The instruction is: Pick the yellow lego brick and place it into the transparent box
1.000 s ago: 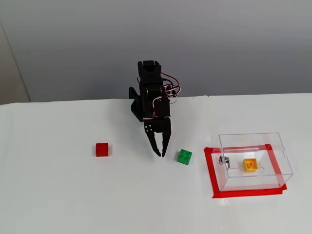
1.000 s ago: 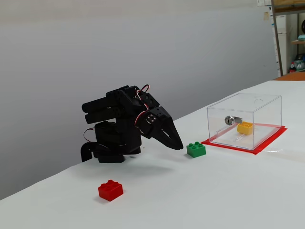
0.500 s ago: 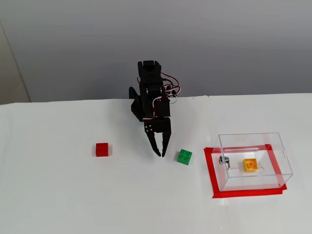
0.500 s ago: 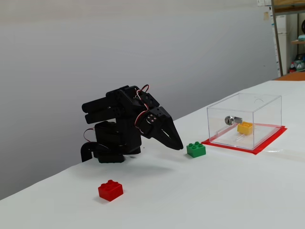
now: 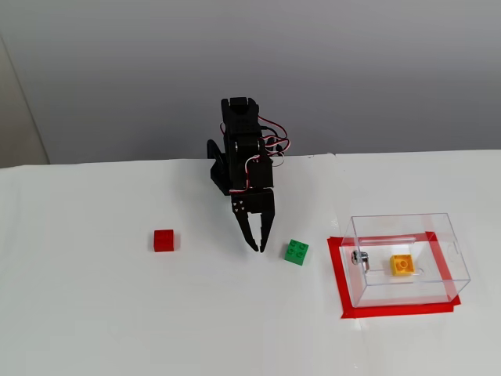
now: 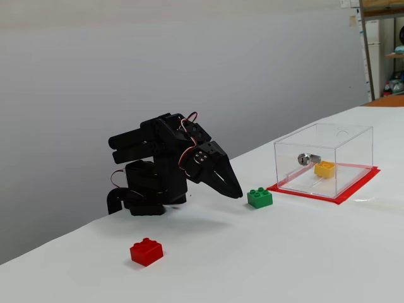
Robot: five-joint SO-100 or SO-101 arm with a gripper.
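White counter [image 5: 94, 313] is carrying the yellow brick [image 5: 401, 265] inside the transparent box [image 5: 407, 258], while the empty tool [image 5: 256, 248] is hanging pressed together.

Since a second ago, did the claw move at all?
No. The claw sits in the same spot between the red brick and green brick.

A plain grey wall [image 5: 352, 70] stands behind a white worktop [image 5: 94, 313], lit evenly with soft shadows. In a fixed view, a shelf [image 6: 382, 38] holding small items shows at the far right, beside an orange surface [image 6: 386, 100].
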